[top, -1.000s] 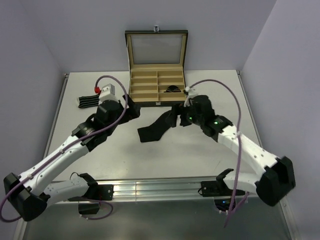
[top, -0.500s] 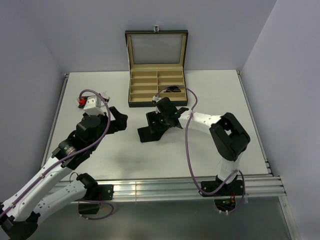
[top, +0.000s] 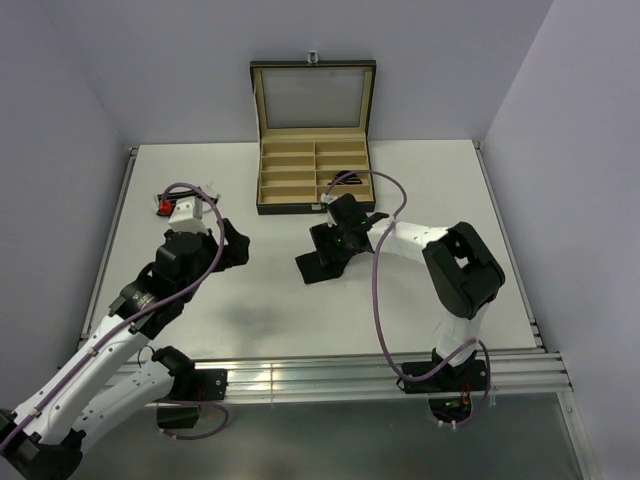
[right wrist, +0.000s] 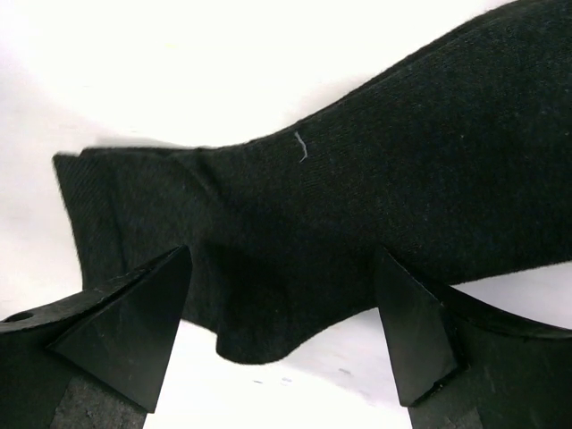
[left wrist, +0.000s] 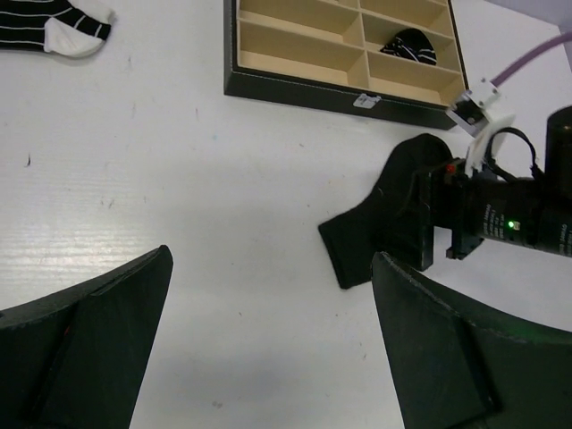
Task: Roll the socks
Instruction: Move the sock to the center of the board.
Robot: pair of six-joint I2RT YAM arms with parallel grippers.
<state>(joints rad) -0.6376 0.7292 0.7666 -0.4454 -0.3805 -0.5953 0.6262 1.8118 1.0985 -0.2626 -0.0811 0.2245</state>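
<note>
A plain black sock (top: 322, 264) lies flat on the white table, in front of the box. My right gripper (top: 333, 240) is low over its near part, open. In the right wrist view the black sock (right wrist: 357, 170) fills the space ahead and its edge lies between the fingers of the right gripper (right wrist: 284, 268). My left gripper (top: 237, 246) hangs open over bare table to the left of it. From the left wrist, the left gripper (left wrist: 273, 259) faces the black sock (left wrist: 371, 239). A striped sock (left wrist: 49, 22) lies far left. A rolled sock (left wrist: 409, 46) sits in a box compartment.
The open black box (top: 290, 208) with tan lining stands at the back centre, its lid upright against the wall. Its front wall (left wrist: 295, 85) is just beyond the black sock. Walls close the table on the left, right and back.
The right arm has folded back and swung its gripper onto the sock, which has shifted right. The left gripper has pulled away to the left.
</note>
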